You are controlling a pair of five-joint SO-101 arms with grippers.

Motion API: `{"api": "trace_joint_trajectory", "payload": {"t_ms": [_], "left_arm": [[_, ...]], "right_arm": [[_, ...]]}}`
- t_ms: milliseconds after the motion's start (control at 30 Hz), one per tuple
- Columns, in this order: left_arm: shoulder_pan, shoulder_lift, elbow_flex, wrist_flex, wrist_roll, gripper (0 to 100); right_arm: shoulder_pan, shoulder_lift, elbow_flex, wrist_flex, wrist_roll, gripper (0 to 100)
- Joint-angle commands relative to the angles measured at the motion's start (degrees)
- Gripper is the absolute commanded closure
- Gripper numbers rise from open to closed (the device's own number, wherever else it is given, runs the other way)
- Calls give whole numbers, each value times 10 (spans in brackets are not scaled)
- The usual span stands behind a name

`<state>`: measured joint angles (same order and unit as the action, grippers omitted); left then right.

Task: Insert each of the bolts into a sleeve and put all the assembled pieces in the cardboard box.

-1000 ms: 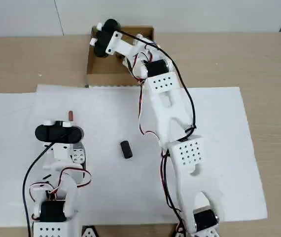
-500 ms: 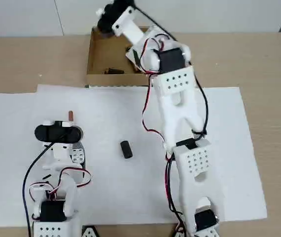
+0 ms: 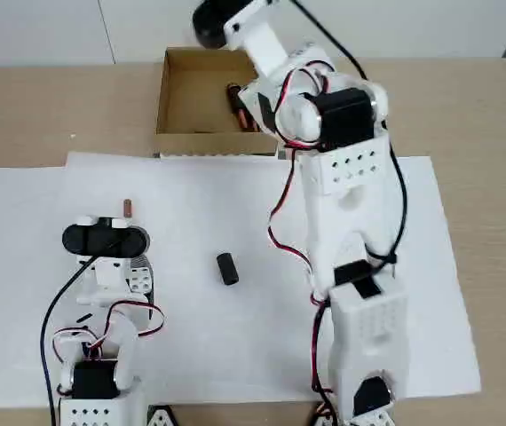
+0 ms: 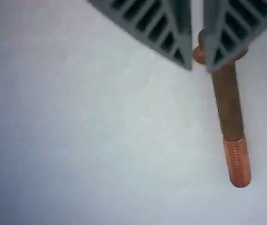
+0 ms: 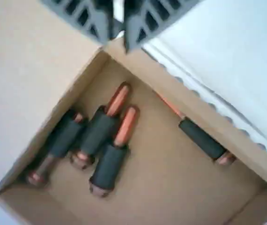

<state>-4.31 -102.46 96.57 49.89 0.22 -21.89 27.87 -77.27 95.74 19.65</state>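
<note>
**4 pieces in the box, 1 bolt and 1 sleeve outside it**

The cardboard box [image 3: 201, 142] stands open at the far side of the bench [image 3: 58, 106]. 4 assembled pieces [image 5: 98, 131] lie on its floor, each a copper-coloured bolt run through a black sleeve. 3 of them lie close together, side by side. The 4th lies apart, along another wall.

The right pincer [image 5: 117, 40] hangs above the box's rim, its jaws drawn to a narrow slit with nothing between them. In the high view its arm stretches from the near edge of the bench up over the box.

1 loose black sleeve [image 3: 227, 268] lies on its side near the middle of the white paper [image 3: 191, 346], between the 2 arms and well apart from the box. To its left, the left pincer [image 4: 199, 65] is closed narrowly over the head end of 1 loose bolt [image 4: 228, 112], without holding it. The shank and threaded tip stick out past the fingertips, toward the box side. The bolt lies on the paper.

The paper covers the near part of the bench, its far edge just beside the box's front wall.
</note>
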Motion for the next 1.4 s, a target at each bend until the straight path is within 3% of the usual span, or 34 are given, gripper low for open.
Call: {"api": "trace_joint_trajectory", "payload": {"t_ms": [0, 300, 533, 967, 1200, 1367], "left_arm": [[-4, -4, -5, 2, 0, 994], [-4, -4, -5, 2, 0, 994], [-76, -4, -4, -1, -3, 993], [-78, -4, -3, -3, -4, 993], [-76, -4, -3, -3, -4, 993], [-76, -4, -3, -3, -4, 993]], "right_arm": [[0, -96, 96, 3, -45, 991], [-2, -235, 393, -1, -164, 991], [-35, -249, 483, 2, -225, 991], [-141, -244, 644, -6, -323, 987], [-147, -211, 677, -29, -324, 820], [-165, -179, 677, -42, -324, 805]]}}
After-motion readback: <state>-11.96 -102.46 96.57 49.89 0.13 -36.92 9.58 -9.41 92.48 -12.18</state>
